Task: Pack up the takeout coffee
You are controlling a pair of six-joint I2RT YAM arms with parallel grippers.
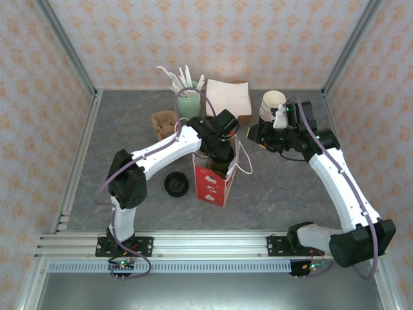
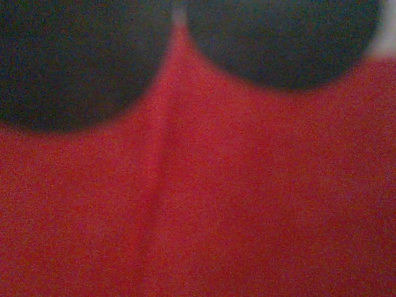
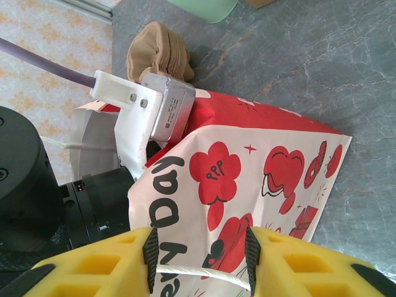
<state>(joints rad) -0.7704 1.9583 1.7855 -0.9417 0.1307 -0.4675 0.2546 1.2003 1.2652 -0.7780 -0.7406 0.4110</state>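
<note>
While the left gripper (image 1: 219, 150) was sunk into the open top of the tall red-and-white paper bag printed with hearts (image 1: 213, 184), its jaws were hidden from the overhead camera and lost in blur on its own wrist camera, so whether they stood apart or were closed on anything could not be told. Directly beneath it, in the bag's mouth, sat a dark rounded shape that looked to be the small dark green paper cup with a black lid (image 1: 221, 165); contact between fingers and cup could not be judged. The left wrist camera gave only red paper with a crease and two dark rounded blurs along its top edge. To that gripper's right, the right gripper (image 3: 199, 255) hovered beside the bag's upper edge. Its yellow fingers (image 3: 150, 250) stood partly apart, and the bag's thin white cord handle (image 3: 201, 272) ran across the gap from one black pad to the other. Nearer the arm bases and to the left gripper's left, a flat round black lid (image 1: 176, 185) lay on the grey stone-patterned table (image 1: 290, 187), just beside the bag. Beyond the left gripper lay a lumpy brown bundle (image 1: 164, 123), then a pale green cup of white sticks (image 1: 188, 103) and a stack of pale napkins (image 1: 229, 97). Just behind the right gripper stood a stack of cream paper cups (image 1: 273, 103).
</note>
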